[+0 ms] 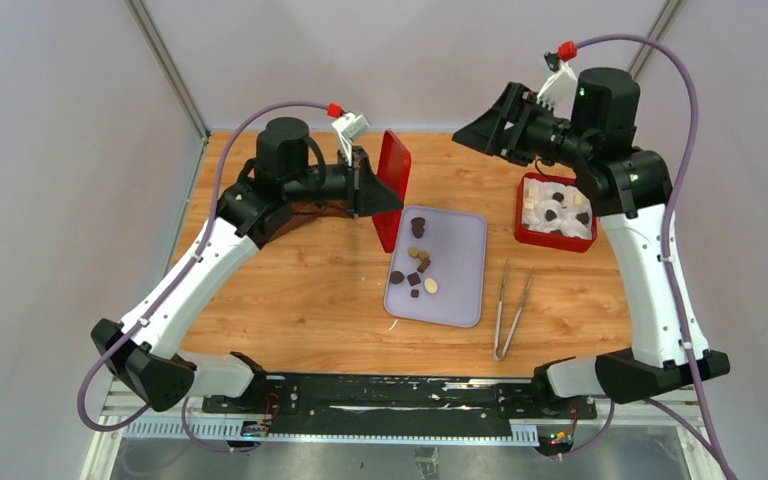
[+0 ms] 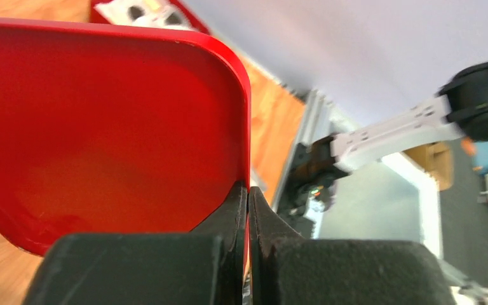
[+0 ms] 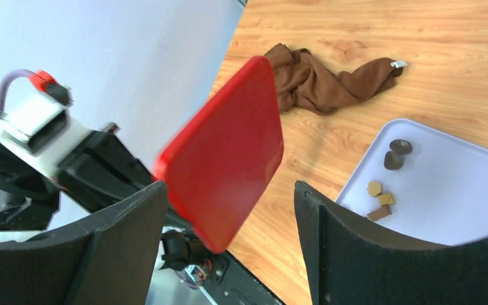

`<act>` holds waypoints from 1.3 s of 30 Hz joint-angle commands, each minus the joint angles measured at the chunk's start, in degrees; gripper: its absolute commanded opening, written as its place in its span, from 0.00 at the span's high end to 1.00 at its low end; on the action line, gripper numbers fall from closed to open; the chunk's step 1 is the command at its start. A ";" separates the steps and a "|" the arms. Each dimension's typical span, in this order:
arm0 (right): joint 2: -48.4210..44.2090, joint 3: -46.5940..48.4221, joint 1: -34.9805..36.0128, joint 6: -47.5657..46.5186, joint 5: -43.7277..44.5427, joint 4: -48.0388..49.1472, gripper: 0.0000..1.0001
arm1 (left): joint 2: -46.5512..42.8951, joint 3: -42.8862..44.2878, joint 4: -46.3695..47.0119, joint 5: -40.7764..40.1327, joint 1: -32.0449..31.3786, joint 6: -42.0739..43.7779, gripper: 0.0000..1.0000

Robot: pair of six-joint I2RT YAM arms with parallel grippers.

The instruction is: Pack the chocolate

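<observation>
Above the table, the left gripper clamped the upright red lid's edge, while the right gripper gaped wide open.

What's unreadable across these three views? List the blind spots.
1. Top view: brown cloth mostly under the left arm; only the right wrist view shows it.
2. Top view: red box partly under the right arm; filled cells uncountable.
3. Left wrist: red lid fills most of the frame's left half, blocking most of the table; box cut by the top edge.
4. Right wrist: lavender tray runs off the right edge; some chocolate unseen.
</observation>
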 commanded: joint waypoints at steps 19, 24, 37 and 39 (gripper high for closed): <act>16.69 15.14 21.20 1.87 15.95 -22.24 0.22 | 2.72 5.14 -19.14 -26.09 -8.46 23.63 1.00; 18.14 13.52 21.70 3.49 13.84 -18.94 0.30 | 2.85 4.83 -19.27 -28.17 -10.19 24.26 1.00; 19.56 10.73 23.51 5.14 11.10 -15.14 0.79 | 2.44 4.92 -19.80 -29.44 -11.34 24.62 1.00; 19.33 10.01 23.49 5.31 11.05 -14.80 0.88 | 2.31 4.98 -19.80 -29.36 -11.34 24.62 1.00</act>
